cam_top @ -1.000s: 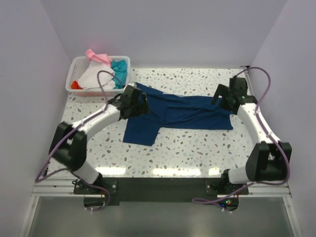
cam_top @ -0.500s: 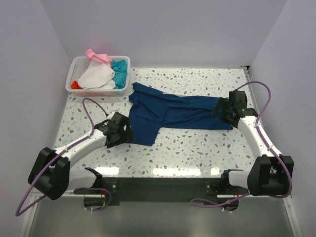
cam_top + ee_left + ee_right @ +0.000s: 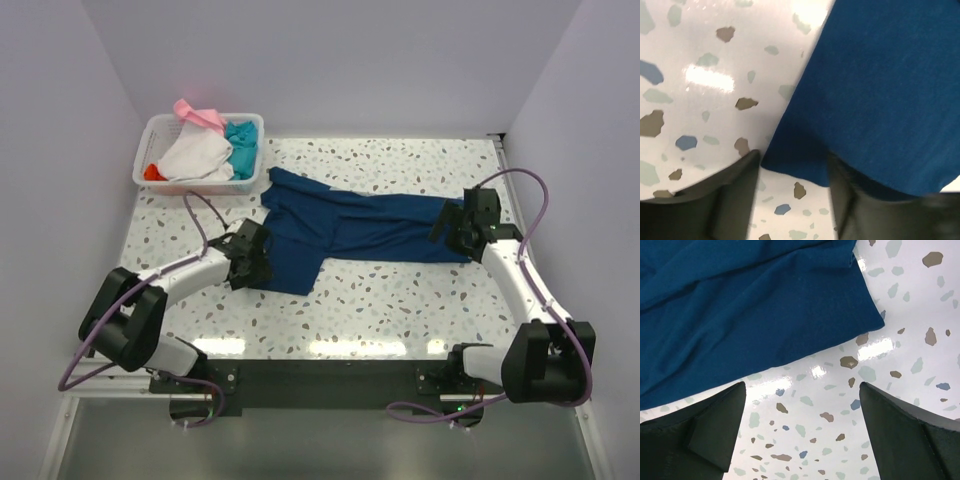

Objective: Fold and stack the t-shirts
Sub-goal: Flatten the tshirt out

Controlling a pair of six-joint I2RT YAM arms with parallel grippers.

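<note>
Caller: Shirt on the table (image 3: 400,290), folks! The navy tee (image 3: 370,225) lies spread from beside the basket (image 3: 200,186) at the far left corner across to the right edge, with one flap reaching toward the near edge on the left

Analyst: And look at the left gripper (image 3: 257,268)! It's down at that flap's near left corner, fingers (image 3: 730,200) apart, with the cloth corner sitting between them. From the wrist view they're parted, not pinching

Caller: And the right gripper (image 3: 455,225)?

Analyst: Spread wide, gripping nothing. It hangs over the tee's near right corner by the right edge, and bare speckled top shows between its fingers (image 3: 695,435)

Caller: The other shirts?

Analyst: Heaped in the basket: a white tee (image 3: 195,157) in the middle, a teal tee (image 3: 241,135) to its right, a pink tee (image 3: 198,113) draped over the far rim, and an orange-red tee (image 3: 152,172) peeking out at the left end
</note>
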